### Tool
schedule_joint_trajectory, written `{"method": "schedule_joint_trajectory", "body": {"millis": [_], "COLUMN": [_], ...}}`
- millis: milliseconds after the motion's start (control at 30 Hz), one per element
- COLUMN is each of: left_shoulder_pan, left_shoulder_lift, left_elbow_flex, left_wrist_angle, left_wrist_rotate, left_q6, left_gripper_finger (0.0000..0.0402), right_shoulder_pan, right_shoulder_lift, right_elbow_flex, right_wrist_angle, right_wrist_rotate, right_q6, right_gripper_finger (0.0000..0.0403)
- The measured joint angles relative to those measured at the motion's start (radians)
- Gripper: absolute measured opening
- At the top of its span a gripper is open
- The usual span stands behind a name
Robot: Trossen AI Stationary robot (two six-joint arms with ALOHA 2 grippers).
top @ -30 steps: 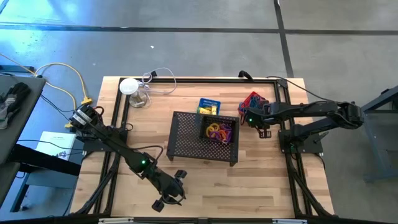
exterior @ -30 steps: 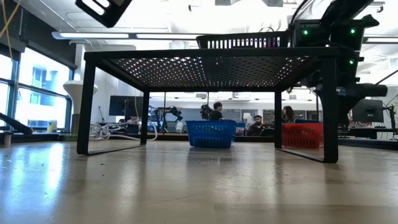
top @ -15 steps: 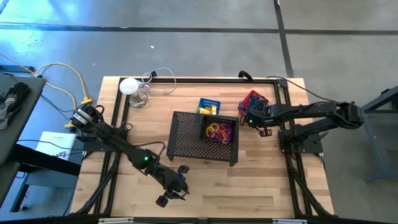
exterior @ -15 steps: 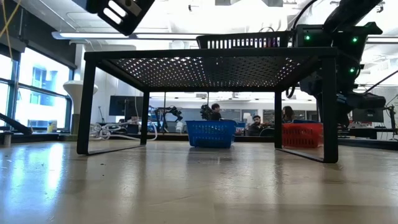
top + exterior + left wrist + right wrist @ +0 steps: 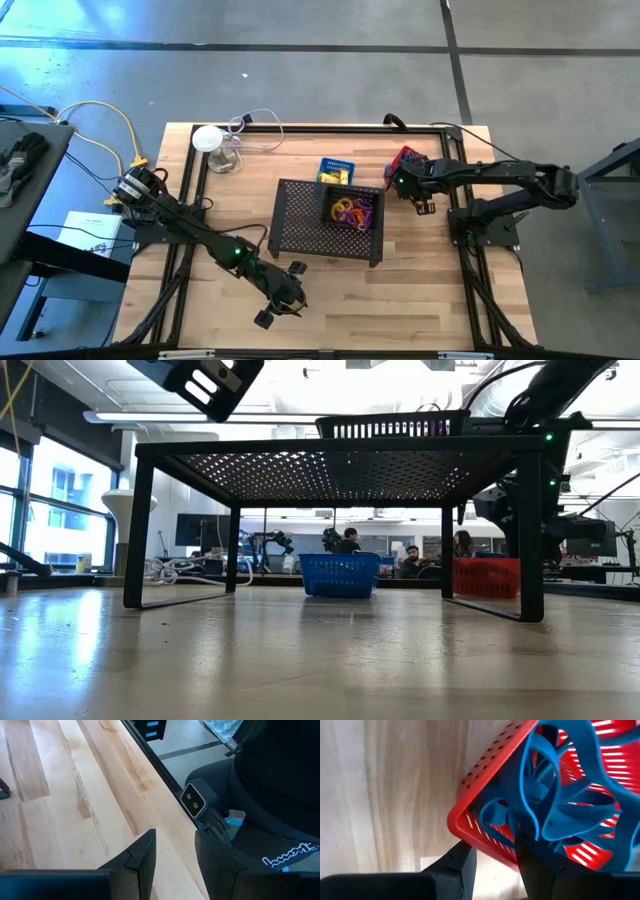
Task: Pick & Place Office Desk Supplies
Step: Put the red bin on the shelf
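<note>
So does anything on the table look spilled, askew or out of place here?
Nothing spilled. The red basket sits turned at an angle to the table edges, unlike the square-set blue basket and black mesh tray; its blue rubber bands all seem to stay inside.

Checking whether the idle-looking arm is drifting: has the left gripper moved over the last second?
Yes. In the high view the left gripper has shifted toward the right, closer under the black mesh tray's near edge.

The left arm [image 5: 200, 235] runs diagonally from the frame's left edge toward the lower centre, its left gripper [image 5: 281, 300] held near the bottom middle, fingers [image 5: 142, 857] slightly parted with nothing between them. The right arm [image 5: 500, 180] reaches in from the right, bent toward centre right; the right gripper [image 5: 410, 190] shows a narrow gap between its fingers [image 5: 540, 860].
</note>
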Motion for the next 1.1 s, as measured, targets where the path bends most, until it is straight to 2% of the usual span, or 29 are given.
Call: {"method": "schedule_joint_trajectory", "body": {"millis": [167, 433, 633, 900, 1100], "left_shoulder_pan": [0.0, 0.0, 0.0, 0.0, -0.001], "left_shoulder_lift": [0.0, 0.0, 0.0, 0.0, 0.0], "left_elbow_flex": [0.0, 0.0, 0.0, 0.0, 0.0], "left_wrist_angle": [-0.001, -0.003, -0.003, 0.007, 0.028], "left_wrist_rotate": [0.002, 0.001, 0.001, -0.001, -0.001], "left_q6": [0.001, 0.023, 0.022, 0.02, 0.01], "left_gripper_finger": [0.0132, 0.0132, 0.0132, 0.0132, 0.0132], "right_shoulder_pan": [-0.013, -0.014, 0.023, 0.217, 0.416], "right_shoulder_lift": [0.025, 0.03, 0.03, 0.029, 0.029], "right_elbow_flex": [0.0, 0.0, 0.001, 0.012, 0.086], "right_wrist_angle": [0.017, 0.019, -0.025, -0.182, -0.239], "right_wrist_rotate": [-0.015, -0.012, -0.011, -0.022, -0.018], "right_q6": [-0.02, -0.019, 0.088, 0.387, 0.477], "right_gripper_finger": [0.0105, 0.0016, 0.0005, 0.0004, 0.0004]}}
